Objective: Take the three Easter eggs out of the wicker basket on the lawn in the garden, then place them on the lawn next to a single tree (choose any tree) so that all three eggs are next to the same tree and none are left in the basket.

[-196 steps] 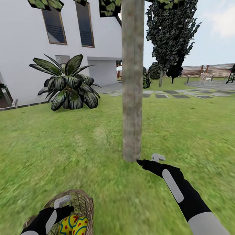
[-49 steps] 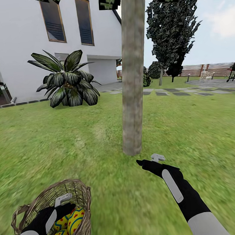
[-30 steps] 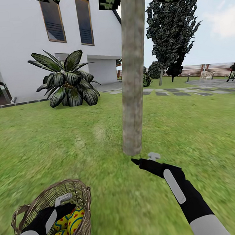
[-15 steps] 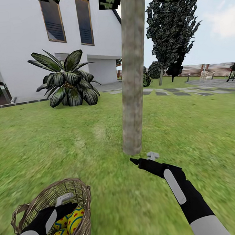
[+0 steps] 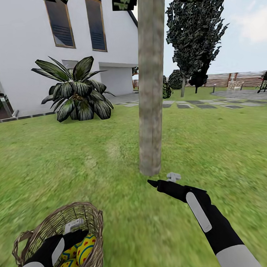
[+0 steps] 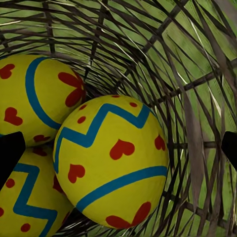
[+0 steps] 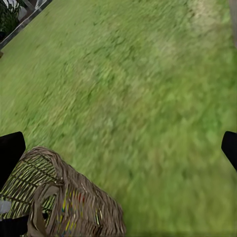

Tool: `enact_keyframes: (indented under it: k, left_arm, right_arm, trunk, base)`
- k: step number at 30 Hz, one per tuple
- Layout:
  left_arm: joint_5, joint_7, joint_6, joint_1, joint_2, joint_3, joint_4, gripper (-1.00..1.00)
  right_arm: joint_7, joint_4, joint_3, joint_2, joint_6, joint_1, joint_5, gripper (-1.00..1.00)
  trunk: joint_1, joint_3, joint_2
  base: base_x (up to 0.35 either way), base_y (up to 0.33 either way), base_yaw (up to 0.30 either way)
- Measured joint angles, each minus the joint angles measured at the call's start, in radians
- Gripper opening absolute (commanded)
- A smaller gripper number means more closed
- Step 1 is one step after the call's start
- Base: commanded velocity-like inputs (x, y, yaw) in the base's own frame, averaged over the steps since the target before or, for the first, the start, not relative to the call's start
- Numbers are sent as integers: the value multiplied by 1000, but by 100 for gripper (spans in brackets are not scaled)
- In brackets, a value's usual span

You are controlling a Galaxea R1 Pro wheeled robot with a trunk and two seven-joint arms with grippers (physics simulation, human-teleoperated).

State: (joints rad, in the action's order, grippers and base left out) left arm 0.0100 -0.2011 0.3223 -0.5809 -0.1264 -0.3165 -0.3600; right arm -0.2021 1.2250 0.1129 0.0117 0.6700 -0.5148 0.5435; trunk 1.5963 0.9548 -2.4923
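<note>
1. While the left gripper point(image 5: 72, 230) reaches down into the wicker basket point(image 5: 56, 221) at about seven o'clock in the head view, its two dark fingertips point(image 6: 9, 153) stand wide apart at the edges of the left wrist view, with nothing between them pinched.
2. Three Easter eggs point(image 6: 111, 165) lie packed together inside the basket, touching one another; each is bright yellow with red hearts or flower marks and blue bands, the nearest one wearing a blue zigzag above a plain blue stripe.
3. Woven from tan-brown strands, the basket is bucket-shaped with an open weave that lets the green show through, and a thin handle point(image 5: 18, 243) hangs at its side.
4. It sits on the lawn point(image 5: 111, 158), a flat spread of bright green grass.
5. At twelve o'clock rises the tree point(image 5: 150, 89), its trunk thick, bare and mottled grey-brown.
6. The right gripper point(image 5: 161, 180) hovers low just beside the trunk's foot, at about five o'clock from it; its fingers are spread and empty.
</note>
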Motion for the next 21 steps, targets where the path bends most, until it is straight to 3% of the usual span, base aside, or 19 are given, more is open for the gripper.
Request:
enact_keyframes:
  k: [14, 21]
  left_arm:
    - [0, 5, -1, 0, -1, -1, 0, 100]
    - [0, 8, -19, 0, 0, -1, 2, 100]
  right_arm:
    - [0, 0, 0, 0, 0, 0, 0, 100]
    - [0, 0, 0, 0, 0, 0, 0, 100]
  trunk:
    - [4, 7, -7]
    - [8, 34, -9]
  base:
    - [0, 0, 0]
    - [0, 0, 0]
